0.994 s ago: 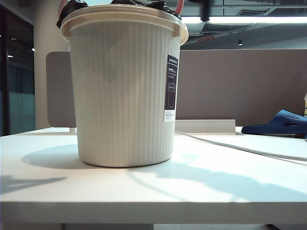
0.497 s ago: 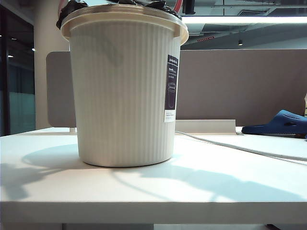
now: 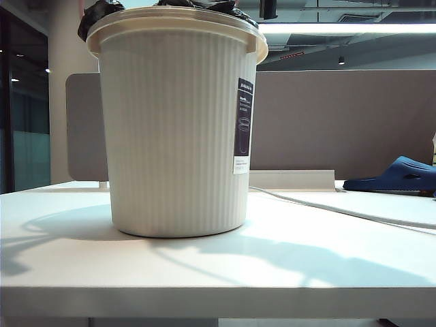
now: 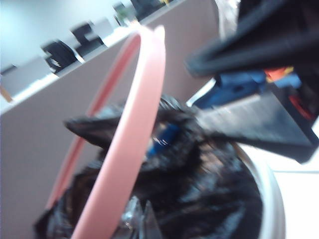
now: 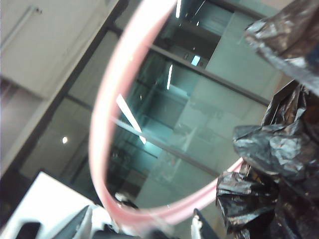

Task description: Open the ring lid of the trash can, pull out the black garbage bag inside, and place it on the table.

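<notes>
The broad flat white table (image 3: 225, 272) carries the large cream-white ribbed plastic trash can (image 3: 174, 129), standing upright near its front edge. Crinkled glossy black garbage bag (image 3: 197, 4) bulges just above the can's rim.

Left gripper (image 4: 259, 79): dark fingers closed tight, level with the can's mouth, with the bag (image 4: 199, 189) directly beneath the tips. Whether they pinch anything cannot be made out; the view is blurred. The thin pink plastic ring lid (image 4: 132, 129) stands tilted on edge just beside this gripper, lifted off the cream rim (image 4: 271, 199).

Right gripper (image 5: 142, 226): jaws part open, the tips flanking the lower arc of the ring lid (image 5: 107, 114). Contact cannot be confirmed. The bag (image 5: 269, 164) bunches close alongside.

Beyond the can, a white cable (image 3: 340, 211) crosses the tabletop; a blue slipper (image 3: 395, 175) lies at the far right.

Against the view a second ago: the pink ring sections visible above the rim have shrunk to small slivers in the exterior picture, the arm shadows on the table have shifted, and the can has stayed put.
</notes>
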You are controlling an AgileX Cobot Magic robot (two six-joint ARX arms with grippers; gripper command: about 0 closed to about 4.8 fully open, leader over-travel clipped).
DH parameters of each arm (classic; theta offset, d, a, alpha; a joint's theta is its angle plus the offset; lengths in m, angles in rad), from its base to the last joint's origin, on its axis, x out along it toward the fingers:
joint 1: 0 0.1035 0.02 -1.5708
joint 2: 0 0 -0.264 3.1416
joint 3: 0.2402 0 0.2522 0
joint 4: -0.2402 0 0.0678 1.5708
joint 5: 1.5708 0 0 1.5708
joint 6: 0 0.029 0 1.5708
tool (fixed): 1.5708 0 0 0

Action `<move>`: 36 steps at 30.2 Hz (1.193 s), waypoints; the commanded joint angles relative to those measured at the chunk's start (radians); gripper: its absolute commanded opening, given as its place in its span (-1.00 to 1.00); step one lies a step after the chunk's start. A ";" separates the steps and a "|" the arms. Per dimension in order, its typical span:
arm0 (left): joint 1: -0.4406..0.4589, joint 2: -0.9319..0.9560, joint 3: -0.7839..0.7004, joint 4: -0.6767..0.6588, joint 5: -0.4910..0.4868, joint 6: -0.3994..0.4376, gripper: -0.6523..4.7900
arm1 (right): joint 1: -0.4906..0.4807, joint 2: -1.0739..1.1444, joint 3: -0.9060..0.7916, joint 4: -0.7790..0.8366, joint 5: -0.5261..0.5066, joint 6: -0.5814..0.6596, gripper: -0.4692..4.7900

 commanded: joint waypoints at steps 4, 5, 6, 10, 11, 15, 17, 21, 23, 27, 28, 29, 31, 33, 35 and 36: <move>0.000 -0.015 0.021 0.049 -0.036 0.005 -0.78 | 0.000 -0.006 0.005 0.052 -0.132 -0.240 0.14; 0.000 -0.015 0.037 0.036 -0.035 -0.001 -0.78 | 0.000 -0.007 0.005 0.070 -0.153 -0.291 0.12; 0.000 -0.015 0.048 0.030 -0.035 -0.014 -0.78 | 0.000 -0.007 0.005 0.072 -0.164 -0.315 0.06; 0.022 -0.008 0.127 -0.047 -0.034 -0.043 -0.78 | 0.000 -0.007 0.005 0.061 -0.195 -0.383 0.00; 0.051 0.002 0.151 -0.068 -0.026 -0.054 -0.78 | 0.000 -0.007 0.005 0.059 -0.197 -0.399 0.00; 0.184 0.023 0.168 -0.081 0.095 -0.106 -0.78 | 0.000 -0.010 0.005 0.018 -0.219 -0.452 0.00; 0.274 0.031 0.168 -0.081 0.182 -0.168 -0.78 | 0.000 -0.011 0.005 0.008 -0.225 -0.460 0.00; 0.428 0.036 0.179 -0.072 0.295 -0.204 -0.78 | 0.000 -0.011 0.023 -0.014 -0.349 -0.583 -0.02; 0.462 0.036 0.179 -0.057 0.317 -0.239 -0.78 | 0.000 -0.011 0.041 -0.092 -0.349 -0.655 -0.02; 0.480 0.036 0.179 -0.043 0.301 -0.251 -0.78 | 0.000 -0.011 0.093 -0.256 -0.349 -0.773 -0.02; 0.480 0.036 0.179 -0.043 0.284 -0.256 -0.78 | 0.000 -0.011 0.105 -0.283 -0.349 -0.789 -0.02; 0.480 0.037 0.179 -0.043 0.264 -0.256 -0.78 | 0.000 -0.011 0.120 -0.314 -0.349 -0.808 -0.02; 0.480 0.035 0.179 -0.044 0.261 -0.263 -0.78 | -0.001 -0.011 0.136 -0.322 -0.348 -0.833 -0.02; 0.480 0.033 0.179 -0.053 0.262 -0.307 -0.78 | -0.002 -0.013 0.153 -0.328 -0.349 -0.872 -0.02; 0.480 0.032 0.179 -0.072 0.280 -0.376 -0.78 | -0.002 -0.022 0.186 -0.391 -0.348 -0.974 -0.02; 0.480 0.032 0.179 -0.085 0.298 -0.403 -0.78 | -0.002 -0.028 0.209 -0.451 -0.336 -1.035 -0.02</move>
